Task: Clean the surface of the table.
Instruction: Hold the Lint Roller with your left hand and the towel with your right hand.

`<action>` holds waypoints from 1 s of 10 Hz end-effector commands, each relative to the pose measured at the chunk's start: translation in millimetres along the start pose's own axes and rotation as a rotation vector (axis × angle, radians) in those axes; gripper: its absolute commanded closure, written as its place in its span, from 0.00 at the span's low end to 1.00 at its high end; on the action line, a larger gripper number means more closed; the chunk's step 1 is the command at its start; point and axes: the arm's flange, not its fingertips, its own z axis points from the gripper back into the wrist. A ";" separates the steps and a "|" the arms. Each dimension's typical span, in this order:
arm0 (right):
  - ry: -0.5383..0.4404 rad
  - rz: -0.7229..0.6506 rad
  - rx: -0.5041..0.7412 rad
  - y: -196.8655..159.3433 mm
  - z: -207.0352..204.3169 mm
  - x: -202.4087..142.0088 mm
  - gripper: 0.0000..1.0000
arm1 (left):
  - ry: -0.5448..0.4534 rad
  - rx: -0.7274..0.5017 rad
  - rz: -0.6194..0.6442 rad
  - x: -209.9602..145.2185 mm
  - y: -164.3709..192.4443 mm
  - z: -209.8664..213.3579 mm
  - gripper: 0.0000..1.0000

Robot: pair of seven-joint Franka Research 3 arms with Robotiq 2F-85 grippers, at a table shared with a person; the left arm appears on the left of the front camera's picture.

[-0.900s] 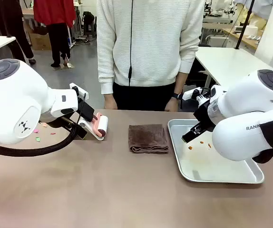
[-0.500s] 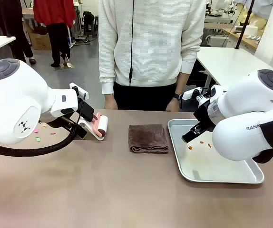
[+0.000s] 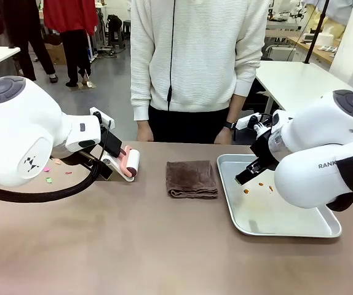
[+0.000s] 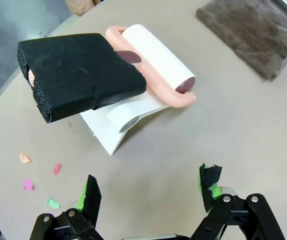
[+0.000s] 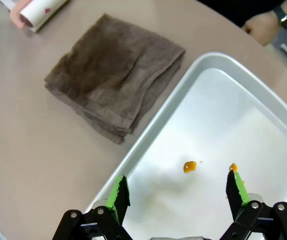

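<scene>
Table (image 3: 133,246): left end effector (image 4: 150,186) & right end effector (image 5: 177,190) both released, empty; right arm (image 3: 312,184) reads "RANK".

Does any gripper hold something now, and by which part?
Nothing is held. The left gripper is open near the lint roller; the right gripper is open over the tray.

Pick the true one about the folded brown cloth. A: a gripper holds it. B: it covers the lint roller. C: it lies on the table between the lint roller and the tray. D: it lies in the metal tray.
C: the brown cloth lies flat on the table, lint roller on one side, tray on the other.
</scene>
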 end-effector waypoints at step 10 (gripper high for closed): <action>-0.133 -0.447 0.398 -17.8 64.2 -60.2 0.00 | 0.240 0.372 0.245 72.2 4.2 75.2 0.00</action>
